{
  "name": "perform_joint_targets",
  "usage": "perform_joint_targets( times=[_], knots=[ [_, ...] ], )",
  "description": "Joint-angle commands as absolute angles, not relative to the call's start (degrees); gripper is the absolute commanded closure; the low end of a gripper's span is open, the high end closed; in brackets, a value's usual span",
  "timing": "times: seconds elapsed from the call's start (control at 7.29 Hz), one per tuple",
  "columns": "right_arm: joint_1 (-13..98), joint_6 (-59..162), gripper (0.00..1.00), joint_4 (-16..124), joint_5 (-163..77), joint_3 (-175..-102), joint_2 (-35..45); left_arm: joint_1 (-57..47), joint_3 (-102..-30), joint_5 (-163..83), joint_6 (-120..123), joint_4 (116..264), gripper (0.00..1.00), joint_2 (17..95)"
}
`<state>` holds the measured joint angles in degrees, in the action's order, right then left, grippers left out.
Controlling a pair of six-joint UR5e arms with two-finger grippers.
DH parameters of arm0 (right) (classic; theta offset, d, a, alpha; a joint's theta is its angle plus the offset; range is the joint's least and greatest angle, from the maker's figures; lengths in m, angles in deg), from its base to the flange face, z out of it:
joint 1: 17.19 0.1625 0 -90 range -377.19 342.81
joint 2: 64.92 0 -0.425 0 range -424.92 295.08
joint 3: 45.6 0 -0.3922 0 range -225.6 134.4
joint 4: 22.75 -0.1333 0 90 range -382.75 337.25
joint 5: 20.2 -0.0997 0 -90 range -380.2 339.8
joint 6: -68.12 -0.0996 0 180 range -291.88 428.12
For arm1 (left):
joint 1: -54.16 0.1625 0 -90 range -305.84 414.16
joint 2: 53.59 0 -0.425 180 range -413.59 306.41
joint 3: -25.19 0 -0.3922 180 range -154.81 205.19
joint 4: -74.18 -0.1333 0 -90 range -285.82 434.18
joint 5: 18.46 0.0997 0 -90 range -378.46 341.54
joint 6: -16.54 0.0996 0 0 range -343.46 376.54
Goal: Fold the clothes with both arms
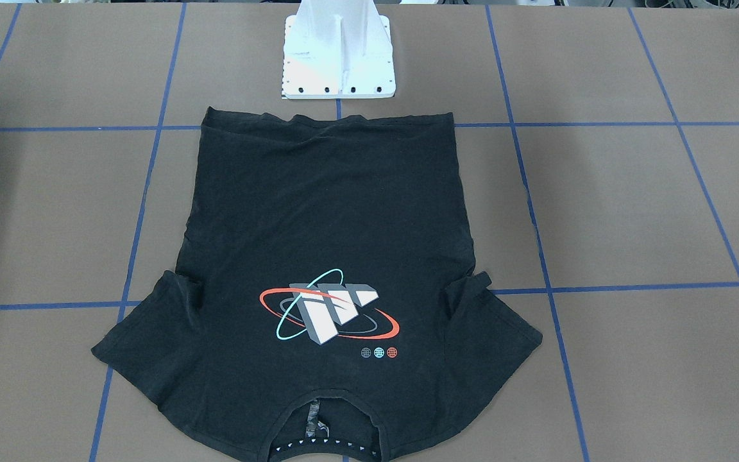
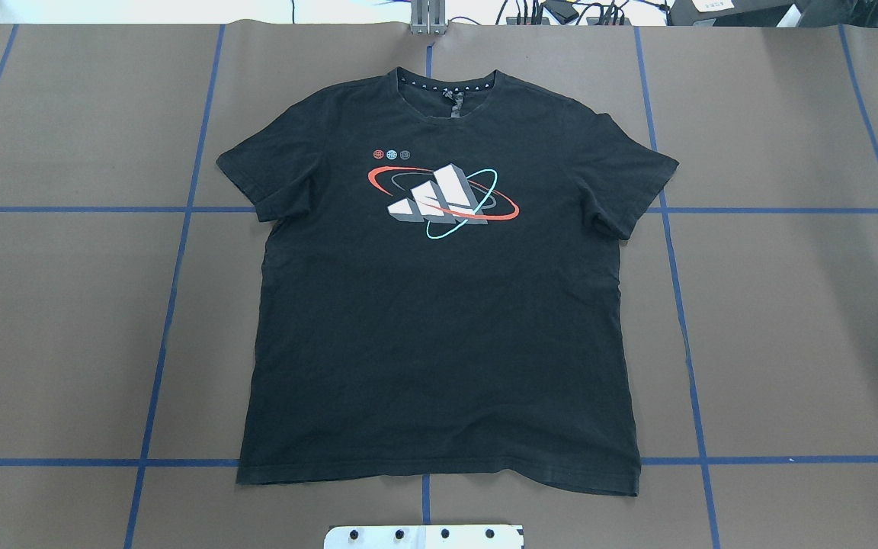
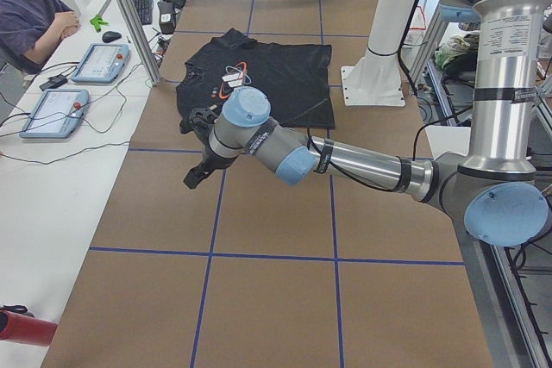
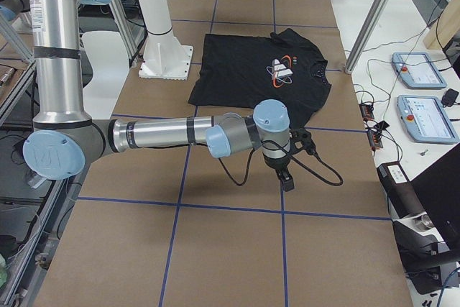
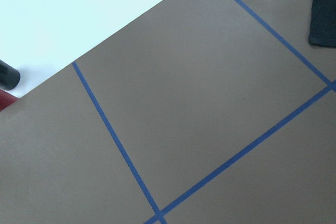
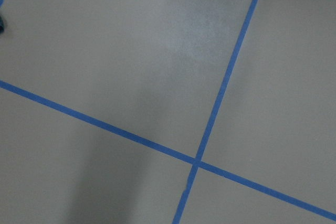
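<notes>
1. T-shirt (image 2: 439, 320), black and short-sleeved, lay flat and fully spread in the middle of the brown table (image 2: 65, 305), print side up. No fold showed, so I judged the whole task to be ahead.
2. In the overhead view its collar (image 2: 447, 80) sat at 12 o'clock. Its hem (image 2: 439, 476) sat at 6 o'clock, near the white pedestal base (image 2: 424, 536). The orbit logo print (image 2: 443, 194) lay on the chest, toward 12 o'clock.
3. Both sleeves were out flat: the left sleeve (image 2: 252, 171) at about 10 o'clock and the right sleeve (image 2: 637, 183) at about 2 o'clock. The front-facing view showed slight rumpling at the armpits and along the hem.
4. The left arm (image 3: 345, 161) reached out low over bare table on the shirt's 9 o'clock side. The left gripper (image 3: 197, 174) hung off the cloth with nothing hanging from it. It appeared only in a side view, so I could not tell how far its fingers were parted.
5. The right arm (image 4: 165, 134) did the same on the 3 o'clock side. The right gripper (image 4: 286, 177) was also bare of cloth, and its finger spread could not be told either.
6. Both wrist views showed mostly table and blue tape lines (image 6: 226, 77).
7. Left to do, by my judgement: both grasps, the sleeve folds and the body fold.
</notes>
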<state>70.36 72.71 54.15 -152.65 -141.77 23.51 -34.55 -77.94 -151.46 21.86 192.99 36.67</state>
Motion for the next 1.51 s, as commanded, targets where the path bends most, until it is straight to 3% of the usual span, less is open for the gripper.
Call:
perform_joint_targets(
  times=[0.0,0.55,1.37],
  knots=[
    [65.28,64.47,0.00,53.29,-154.06,-142.45,21.31,-30.96,-77.64,-151.27,6.34,203.66,0.00,38.00],
    [57.45,48.24,0.01,53.28,-153.01,-142.02,14.65,-15.41,-74.50,-137.70,-20.49,206.36,0.00,44.04],
    [50.31,35.52,0.01,52.49,-145.53,-140.53,9.70,1.84,-39.73,-114.64,-41.56,224.25,0.00,65.57]
  ],
)
